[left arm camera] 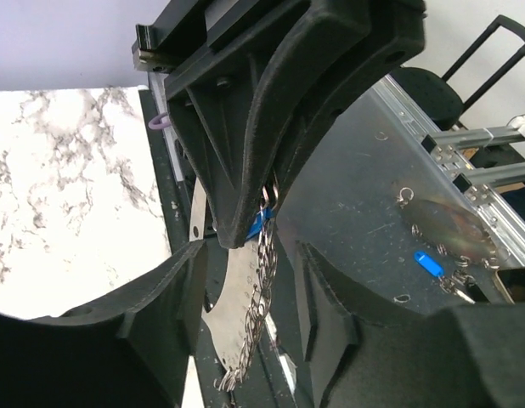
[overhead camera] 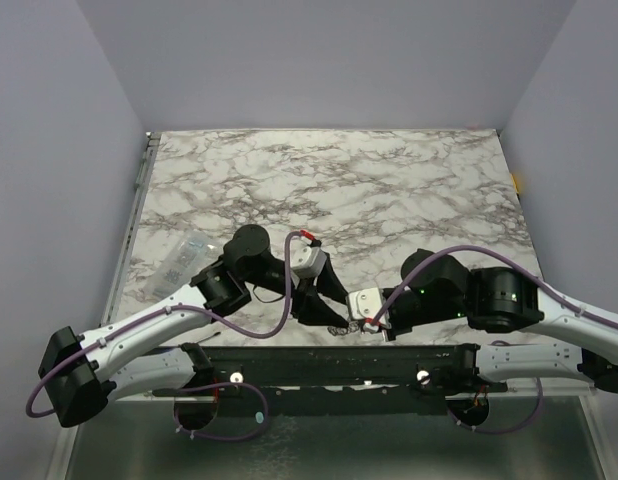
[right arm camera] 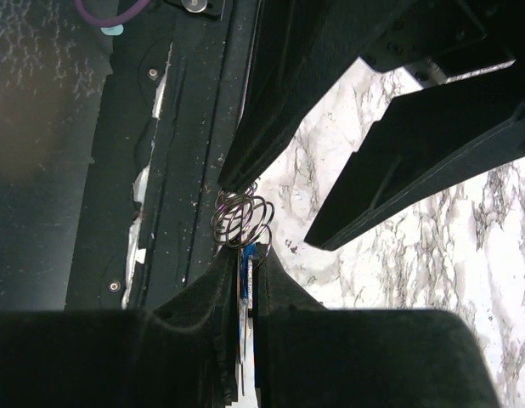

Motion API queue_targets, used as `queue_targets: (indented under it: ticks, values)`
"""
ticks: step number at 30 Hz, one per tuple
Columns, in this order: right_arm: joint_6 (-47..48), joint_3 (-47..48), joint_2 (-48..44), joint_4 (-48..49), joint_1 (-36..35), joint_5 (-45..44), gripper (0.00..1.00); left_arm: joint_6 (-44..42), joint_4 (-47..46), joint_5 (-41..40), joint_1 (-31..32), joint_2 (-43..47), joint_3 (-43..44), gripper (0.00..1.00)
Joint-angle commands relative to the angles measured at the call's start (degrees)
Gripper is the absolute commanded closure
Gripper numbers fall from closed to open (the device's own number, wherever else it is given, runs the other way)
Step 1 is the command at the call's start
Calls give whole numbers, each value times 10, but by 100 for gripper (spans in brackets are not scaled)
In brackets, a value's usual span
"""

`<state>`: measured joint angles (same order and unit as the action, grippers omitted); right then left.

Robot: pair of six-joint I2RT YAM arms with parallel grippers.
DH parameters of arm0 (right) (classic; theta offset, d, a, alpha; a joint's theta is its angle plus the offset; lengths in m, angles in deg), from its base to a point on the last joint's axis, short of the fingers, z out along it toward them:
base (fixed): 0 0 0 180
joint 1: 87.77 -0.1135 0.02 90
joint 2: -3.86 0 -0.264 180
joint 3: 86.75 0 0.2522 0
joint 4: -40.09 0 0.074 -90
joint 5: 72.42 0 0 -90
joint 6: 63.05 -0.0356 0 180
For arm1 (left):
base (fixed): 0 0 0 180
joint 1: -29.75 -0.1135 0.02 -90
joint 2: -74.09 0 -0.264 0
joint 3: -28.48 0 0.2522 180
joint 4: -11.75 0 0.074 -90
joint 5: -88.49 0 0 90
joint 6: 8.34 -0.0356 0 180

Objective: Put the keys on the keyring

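At the table's near edge the two grippers meet tip to tip. My right gripper [overhead camera: 361, 322] [right arm camera: 250, 255] is shut on the blue-headed key [right arm camera: 248, 270] [left arm camera: 258, 223] and a thin silver edge beside it. Several small wire rings [right arm camera: 243, 221] bunch just past its fingertips. In the left wrist view the keyring [left arm camera: 222, 306], a pale grey flattened oval with small rings [left arm camera: 261, 285] along its edge, hangs from that grip. My left gripper [overhead camera: 332, 316] [left arm camera: 250, 255] is open, one finger on each side of the hanging keyring, not touching it. The silver keys cannot be told apart.
A clear plastic packet [overhead camera: 179, 262] lies at the left of the marble table [overhead camera: 389, 190]. A black rail [overhead camera: 319, 362] runs along the near edge under both grippers. A shiny metal sheet [left arm camera: 373, 195] below it mirrors the keyring and the blue key.
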<state>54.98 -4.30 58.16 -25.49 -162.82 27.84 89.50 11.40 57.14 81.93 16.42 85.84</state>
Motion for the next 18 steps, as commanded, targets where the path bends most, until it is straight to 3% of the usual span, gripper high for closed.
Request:
queue_targets:
  ticks: [1, 6, 11, 18]
  values:
    - [6, 19, 3, 18, -4, -10, 99, 16, -23, 3, 11, -20, -4, 53]
    - [9, 13, 4, 24, -4, -13, 99, 22, -32, -2, 16, -27, -6, 67]
    - [9, 10, 6, 26, -4, -15, 99, 25, -41, -15, 16, -26, -12, 100]
    - [9, -6, -12, 49, -4, -60, 99, 41, -43, -69, 6, -10, -10, 100]
